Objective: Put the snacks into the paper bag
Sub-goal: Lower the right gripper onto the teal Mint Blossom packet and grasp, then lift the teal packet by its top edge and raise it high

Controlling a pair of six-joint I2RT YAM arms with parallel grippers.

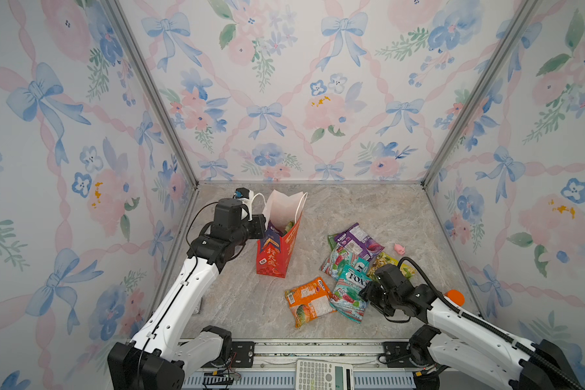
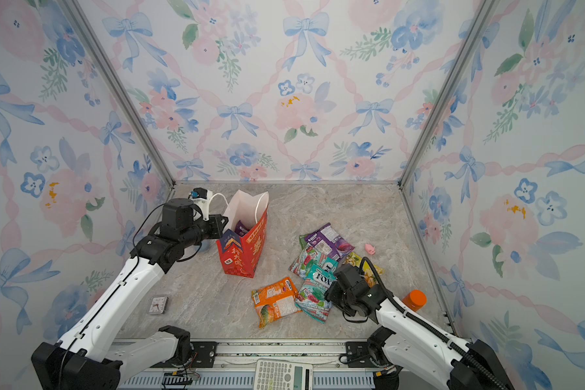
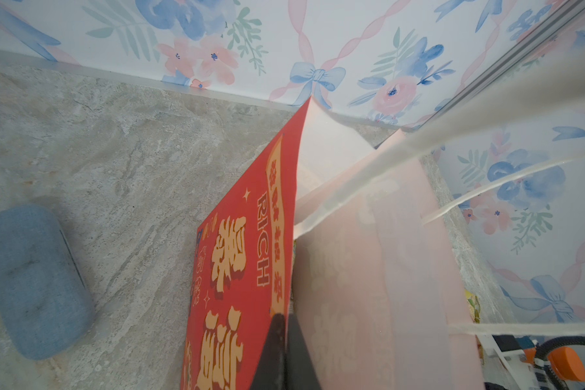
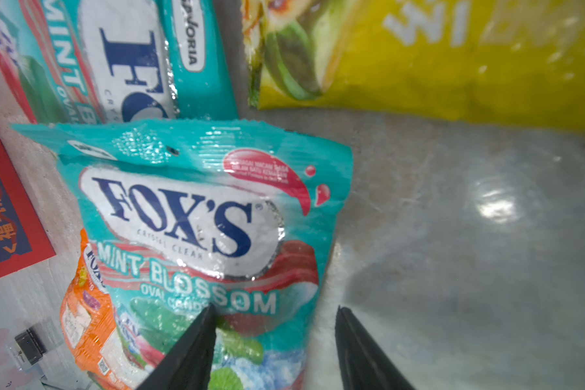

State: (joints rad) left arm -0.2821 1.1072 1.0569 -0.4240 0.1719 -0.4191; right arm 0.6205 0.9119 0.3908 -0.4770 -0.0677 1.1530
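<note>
The red paper bag (image 1: pixel 277 250) (image 2: pixel 242 250) stands upright left of centre with its white inside showing. My left gripper (image 1: pixel 262 226) (image 3: pixel 282 317) is shut on the bag's upper rim, pinching the red wall (image 3: pixel 244 270). A purple and a green packet (image 1: pixel 284 228) lie inside. Loose snacks lie to the right: purple (image 1: pixel 360 241), yellow (image 1: pixel 385 261), orange (image 1: pixel 309 300) and teal FOX'S (image 1: pixel 350 287) (image 4: pixel 196 216) packets. My right gripper (image 1: pixel 368 293) (image 4: pixel 274 307) hangs open just over the teal packet's right edge, one finger above the packet, one above bare table.
A pink pig toy (image 1: pixel 400 249) sits right of the pile and an orange bottle (image 1: pixel 455 297) stands behind my right arm. A calculator (image 1: pixel 323 374) lies on the front rail, a small card box (image 2: pixel 158 305) at the left, a blue case (image 3: pixel 31 280) beside the bag.
</note>
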